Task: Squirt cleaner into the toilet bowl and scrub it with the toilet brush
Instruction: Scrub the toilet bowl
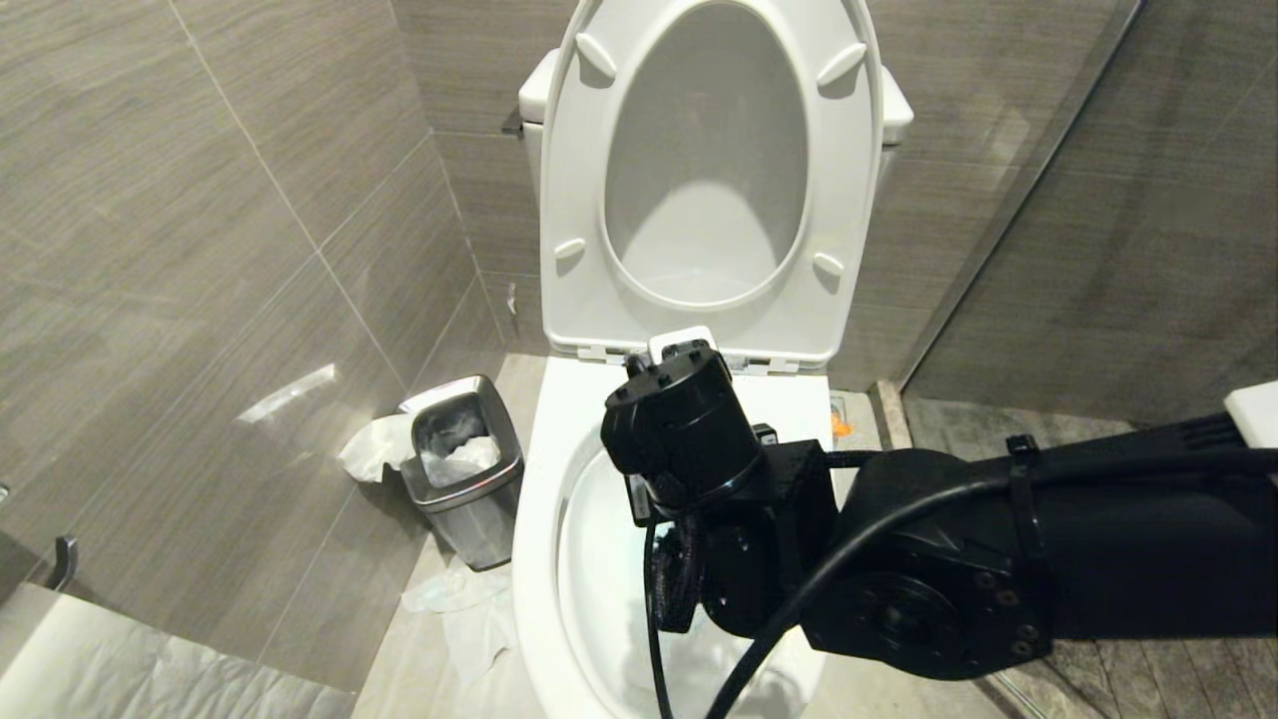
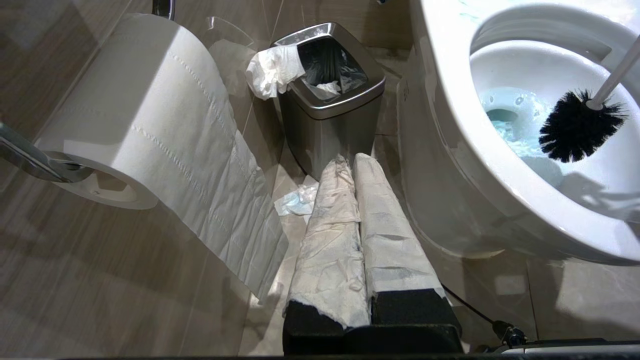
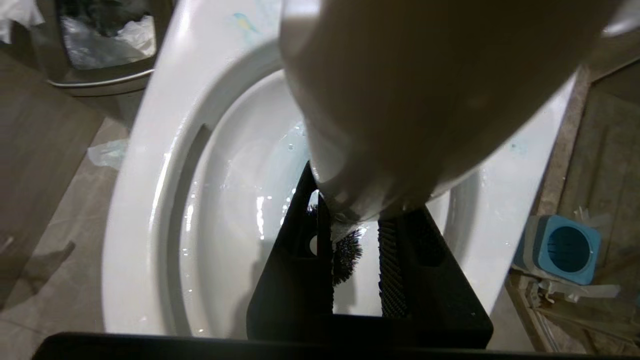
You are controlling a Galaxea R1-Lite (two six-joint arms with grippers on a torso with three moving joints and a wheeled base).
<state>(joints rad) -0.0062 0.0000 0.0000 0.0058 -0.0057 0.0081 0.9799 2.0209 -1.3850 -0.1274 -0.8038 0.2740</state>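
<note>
The right gripper (image 3: 355,250) grasps the toilet brush (image 2: 580,125) by its white handle, the black bristle head apparently hanging just above the blue-tinted cleaner (image 2: 515,135) inside the toilet bowl (image 2: 450,125). The left gripper (image 2: 352,162), fingers clenched on nothing, hangs near the waste bin (image 2: 330,100).

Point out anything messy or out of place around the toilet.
Crumpled tissue lies on the floor beside the waste bin, and more paper hangs over the bin's rim. Blue cleaner is smeared on the toilet bowl's top rim.

Waste bin (image 1: 464,469) close beside toilet bowl (image 1: 544,479).
</note>
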